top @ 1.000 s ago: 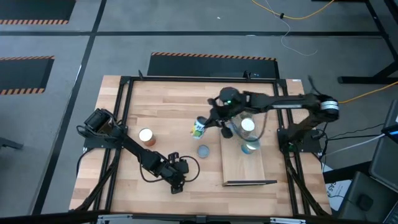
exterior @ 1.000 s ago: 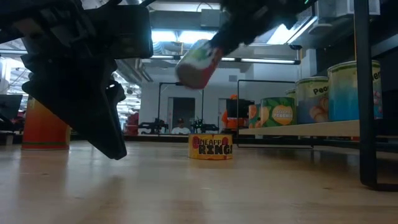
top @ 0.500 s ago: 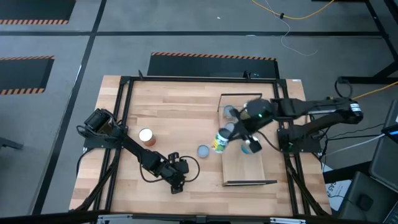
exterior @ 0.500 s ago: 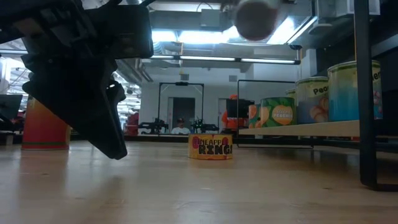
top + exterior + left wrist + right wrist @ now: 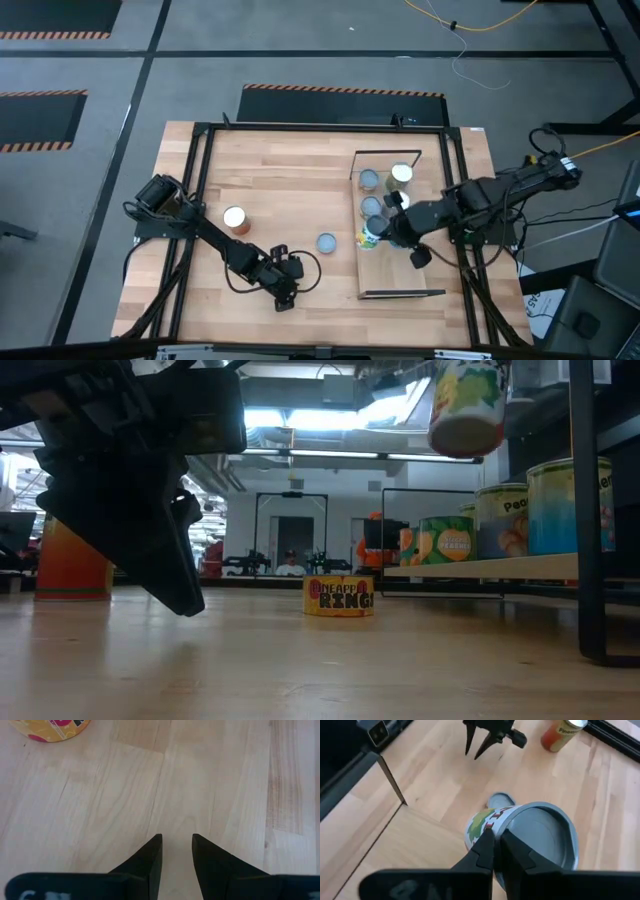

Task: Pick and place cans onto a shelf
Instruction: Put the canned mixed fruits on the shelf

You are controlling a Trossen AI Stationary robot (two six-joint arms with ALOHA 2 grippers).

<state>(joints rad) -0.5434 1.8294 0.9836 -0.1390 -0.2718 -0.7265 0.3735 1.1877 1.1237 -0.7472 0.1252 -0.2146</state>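
Observation:
My right gripper (image 5: 380, 234) is shut on a can with a green and yellow label (image 5: 369, 238), held in the air over the shelf's (image 5: 400, 275) left side, about halfway along it. The low view shows that can (image 5: 467, 405) high above the board. Several cans (image 5: 385, 190) stand upright on the shelf's far half. A flat yellow can (image 5: 327, 242) and an orange-red can (image 5: 235, 218) stand on the tabletop. My left gripper (image 5: 288, 283) waits open near the table's front edge, low over bare wood (image 5: 176, 851). My right gripper pinches the can's top rim (image 5: 496, 826) between its two fingers, one finger (image 5: 482, 847) on the labelled side and the other (image 5: 516, 849) over the recessed grey end. The fingers slant down from the table's right. The can hangs below them, nearly upright, clear of the shelf.
Thin dark frames (image 5: 402, 294) stand at the shelf's short ends, and one post (image 5: 585, 510) shows near the low camera. The near half of the board is bare. Black rails (image 5: 200, 200) run round the tabletop.
My right gripper has carried the can from over the middle of the table toward the right and near edges, rising, until it hangs over the shelf. The can was tilted on its side and is now nearly upright. The gripper has stayed shut on it.

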